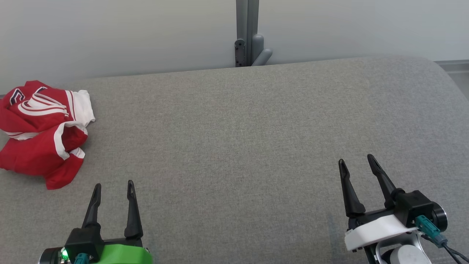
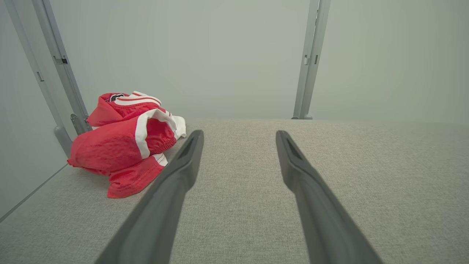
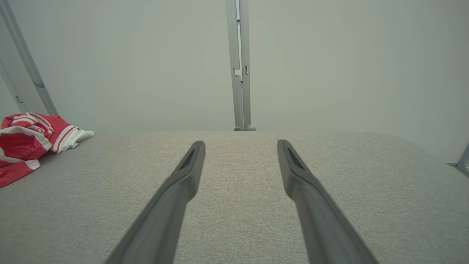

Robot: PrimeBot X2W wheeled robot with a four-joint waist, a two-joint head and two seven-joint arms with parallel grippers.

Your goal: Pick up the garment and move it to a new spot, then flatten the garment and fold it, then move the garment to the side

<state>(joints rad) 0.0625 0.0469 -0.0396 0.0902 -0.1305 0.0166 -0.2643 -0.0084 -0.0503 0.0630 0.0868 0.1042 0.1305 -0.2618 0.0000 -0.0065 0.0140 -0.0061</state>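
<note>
Garment: a red-and-white garment (image 1: pixel 44 132), crumpled in a loose heap at the far left of the grey padded surface (image 1: pixel 238 146); the edge of the head view cuts off its left side.
Left gripper (image 1: pixel 113 184): fingers spread with nothing between them, at the near left of the surface, pointing away towards the back wall.
Right gripper (image 1: pixel 355 159): fingers likewise spread and empty, at the near right.
Deciding relation: the garment lies farther off than the left gripper and to its left, near but apart. It is well apart from the right gripper, with most of the surface between them, so the left arm is plainly the nearer.
Long axis: the heap runs roughly near-to-far, and a red flap trails towards the near edge on the left gripper's side.
Left wrist view adds: the heap's height, a gathered elastic edge beside a white band, and a grey upright close behind the heap.
Right wrist view adds: a white piece poking out rightward from the heap, and the grey post (image 1: pixel 247 33) straight ahead.
Stage, as judged: the pick-up is not yet begun.
Next move, as judged: a reach forward and leftward by the left arm.
</note>
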